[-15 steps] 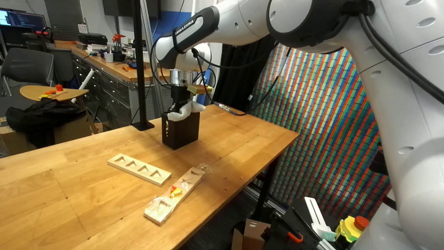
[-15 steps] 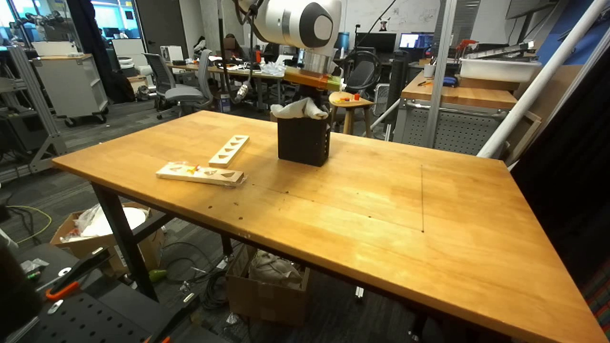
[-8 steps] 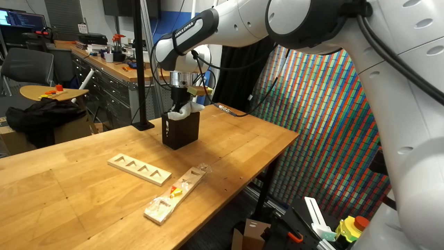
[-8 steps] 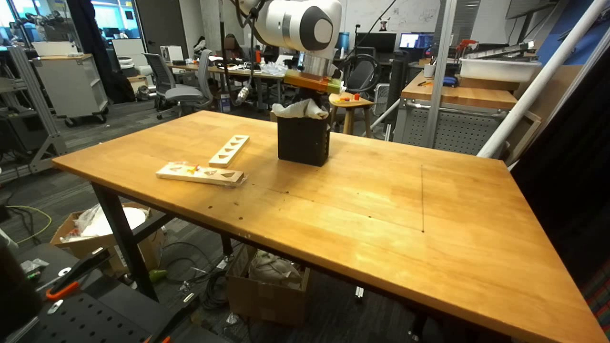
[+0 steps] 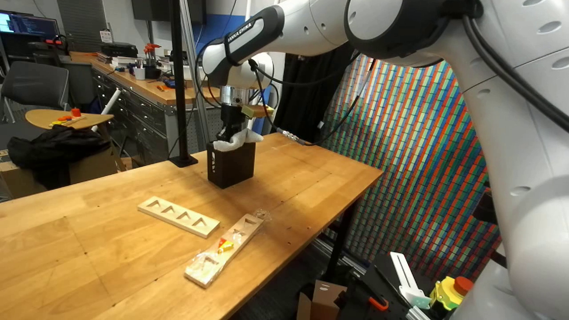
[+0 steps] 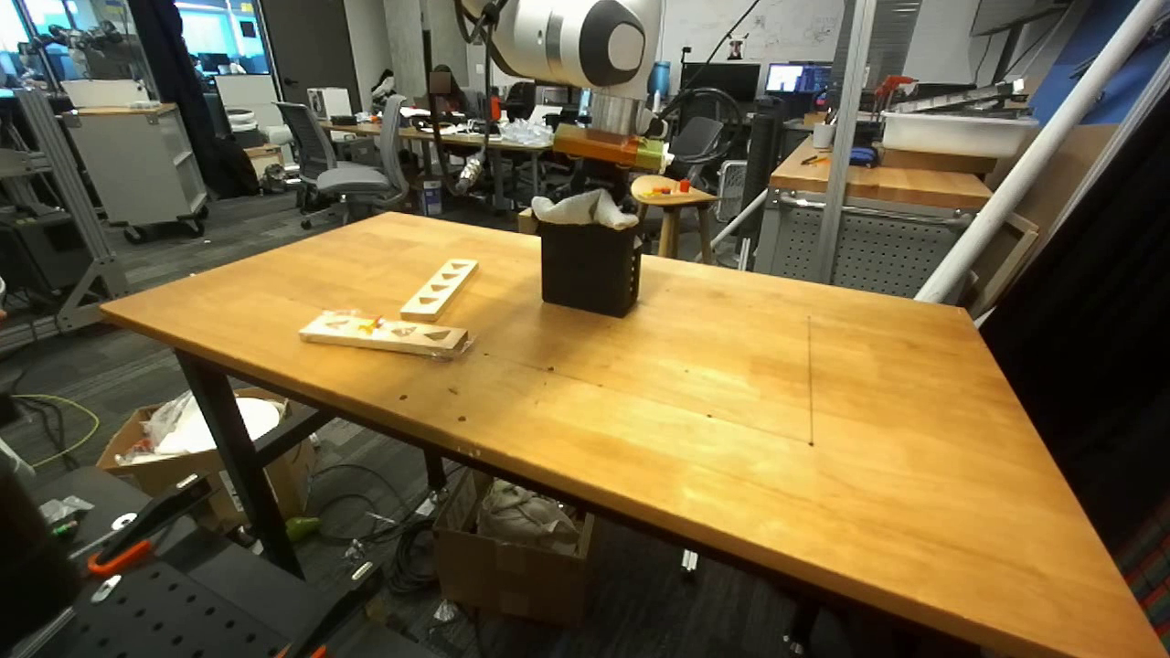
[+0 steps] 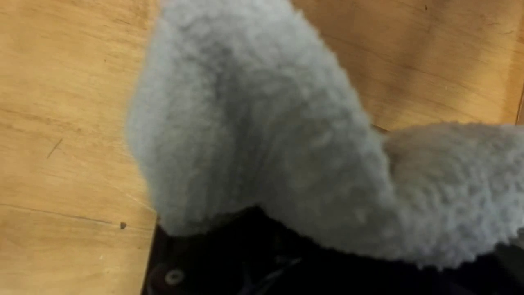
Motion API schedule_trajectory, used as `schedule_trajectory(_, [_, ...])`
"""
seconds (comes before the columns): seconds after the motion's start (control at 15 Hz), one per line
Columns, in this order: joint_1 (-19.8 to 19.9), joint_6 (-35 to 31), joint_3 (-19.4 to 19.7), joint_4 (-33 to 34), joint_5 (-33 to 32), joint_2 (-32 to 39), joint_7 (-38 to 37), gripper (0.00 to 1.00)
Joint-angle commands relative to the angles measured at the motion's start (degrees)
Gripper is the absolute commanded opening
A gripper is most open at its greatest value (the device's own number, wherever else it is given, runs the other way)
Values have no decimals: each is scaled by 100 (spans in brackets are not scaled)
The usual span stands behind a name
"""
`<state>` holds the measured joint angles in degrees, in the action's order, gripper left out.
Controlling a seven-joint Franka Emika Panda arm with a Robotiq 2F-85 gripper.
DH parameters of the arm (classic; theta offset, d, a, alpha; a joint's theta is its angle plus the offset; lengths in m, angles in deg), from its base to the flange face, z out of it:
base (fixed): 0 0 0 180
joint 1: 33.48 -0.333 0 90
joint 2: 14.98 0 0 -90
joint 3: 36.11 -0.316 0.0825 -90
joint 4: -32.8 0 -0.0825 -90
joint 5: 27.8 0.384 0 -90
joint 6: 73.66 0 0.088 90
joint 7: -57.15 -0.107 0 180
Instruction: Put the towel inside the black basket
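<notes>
Findings: the towel (image 5: pixel 237 141) is bunched at the mouth of the basket (image 5: pixel 231 165), heaped above the rim and lapping over it. The pincer (image 5: pixel 227 134) points down directly above the basket, its jaws together; whether a fold of cloth is caught between them I cannot tell. I judge the task close to done but not complete.

Deciding relation: the surplus cloth lies beside the pincer rather than squarely beneath it. Its visible length runs along the rim. In an exterior view the towel (image 5: pixel 255 136) extends right from the pincer and pokes past the right corner; in an exterior view the towel (image 6: pixel 587 209) also juts beyond the basket's left edge. In the wrist view a broad lobe fills the upper middle of the frame, over the table (image 7: pixel 69 123), and a second lobe reaches the right edge. A straight press would, in my judgement, miss these ends; I expect to shift toward the cloth before tucking.

Not verifiable: cloth hides the pincer's tips in both exterior views, and an orange block (image 6: pixel 590 145) sits before its upper body. I cannot see how much towel lies below the rim. The wrist view is blurred, the towel cut off at top and right; in the dark band below I cannot separate basket from pincer.
</notes>
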<state>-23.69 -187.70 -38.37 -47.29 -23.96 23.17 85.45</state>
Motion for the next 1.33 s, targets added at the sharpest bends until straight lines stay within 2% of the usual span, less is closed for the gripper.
schedule_trajectory(0.0, [108, -187, -55, -215, 60, -400, 108, 0])
schedule_trajectory(0.6, [99, -167, 54, -460, -56, -1141, 48, 0])
schedule_trajectory(1.27, [-123, -317, 120, -1658, -215, -2223, -216, 0])
